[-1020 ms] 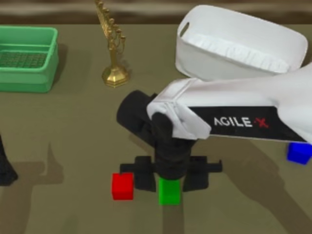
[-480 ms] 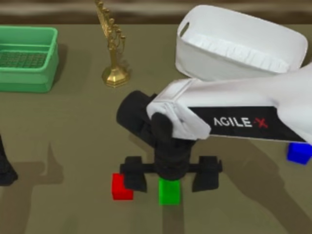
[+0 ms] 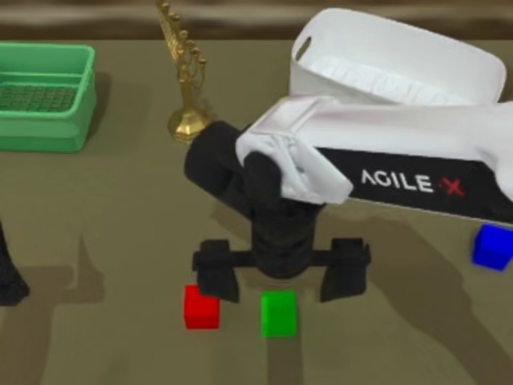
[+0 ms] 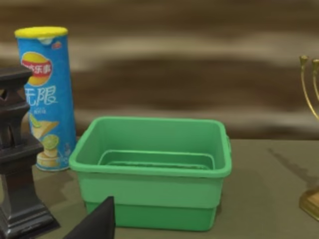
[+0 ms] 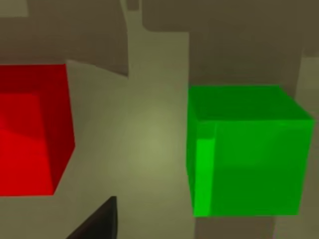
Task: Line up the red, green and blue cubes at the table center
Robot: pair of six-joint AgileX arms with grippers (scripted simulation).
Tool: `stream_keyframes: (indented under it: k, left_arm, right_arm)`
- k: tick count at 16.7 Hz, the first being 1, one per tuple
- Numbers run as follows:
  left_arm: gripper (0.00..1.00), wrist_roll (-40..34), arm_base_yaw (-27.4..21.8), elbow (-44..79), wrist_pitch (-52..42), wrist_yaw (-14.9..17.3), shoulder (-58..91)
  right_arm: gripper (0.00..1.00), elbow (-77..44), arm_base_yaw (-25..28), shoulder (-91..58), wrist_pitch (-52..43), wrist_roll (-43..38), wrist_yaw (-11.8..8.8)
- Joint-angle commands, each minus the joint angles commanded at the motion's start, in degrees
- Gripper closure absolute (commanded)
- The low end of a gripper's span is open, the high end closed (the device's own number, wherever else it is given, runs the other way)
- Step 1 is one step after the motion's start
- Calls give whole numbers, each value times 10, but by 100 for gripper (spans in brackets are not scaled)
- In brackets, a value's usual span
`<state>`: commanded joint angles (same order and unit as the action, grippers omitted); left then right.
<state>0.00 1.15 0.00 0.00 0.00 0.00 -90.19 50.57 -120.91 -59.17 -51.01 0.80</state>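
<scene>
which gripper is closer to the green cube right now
Right. The right gripper hangs open just above the green cube, fingers spread to either side. The left gripper sits far off at the table's left edge.

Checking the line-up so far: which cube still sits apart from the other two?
The blue cube, alone near the table's right edge; red cube and green cube sit side by side.

The right arm (image 3: 401, 152) wears a white shell with a black side panel lettered "AGILE" in white beside a red X. Its wrist is a matte black cylinder, ending in the black right hand (image 3: 280, 277) with two blocky fingers on a crossbar.
</scene>
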Motion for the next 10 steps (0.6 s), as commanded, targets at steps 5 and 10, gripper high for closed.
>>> stream_keyframes:
  k: [5, 10]
  left_arm:
    - [0, 0, 0, 0, 0, 0, 0]
    - [0, 0, 0, 0, 0, 0, 0]
  right_arm:
    - [0, -33, 1, 23, -51, 1, 0]
    - [0, -31, -7, 20, -49, 18, 0]
